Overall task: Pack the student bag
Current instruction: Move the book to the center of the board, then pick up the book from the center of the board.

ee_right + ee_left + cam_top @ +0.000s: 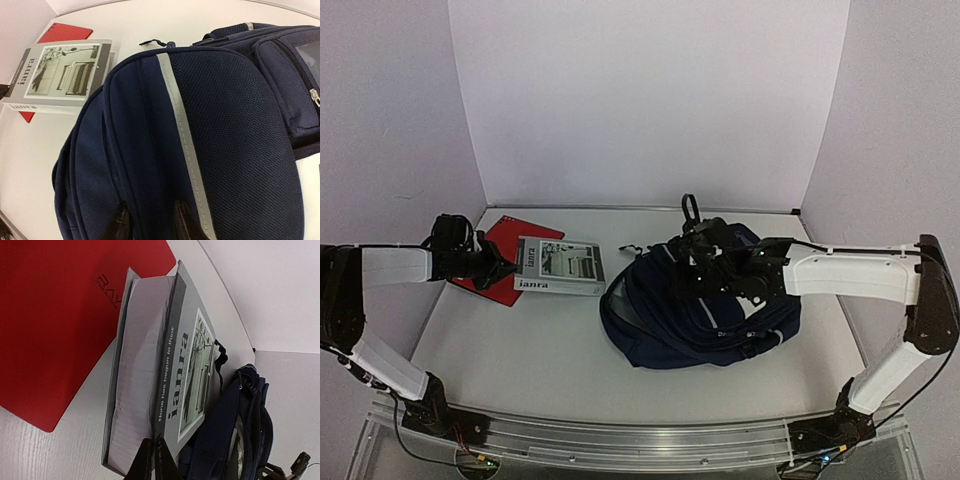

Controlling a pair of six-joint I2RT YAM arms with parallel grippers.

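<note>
Soft, floppy navy backpack [660, 330] at three o'clock on the tabletop [540, 350] probably wants gripping by its rim; right tool [150, 222] parted, left tool [152, 460] clenched.

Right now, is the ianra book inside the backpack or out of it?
Out. The ianra book is held up off the table by the left tool, partly over the red folder, beside the backpack rather than in it.

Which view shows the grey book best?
Left wrist: the book is close up, with its cover title, page edges and the red folder partly under it clear. The top view shows it whole but small, beside the bag. The right wrist shows its cover at upper left, past the bag.
</note>
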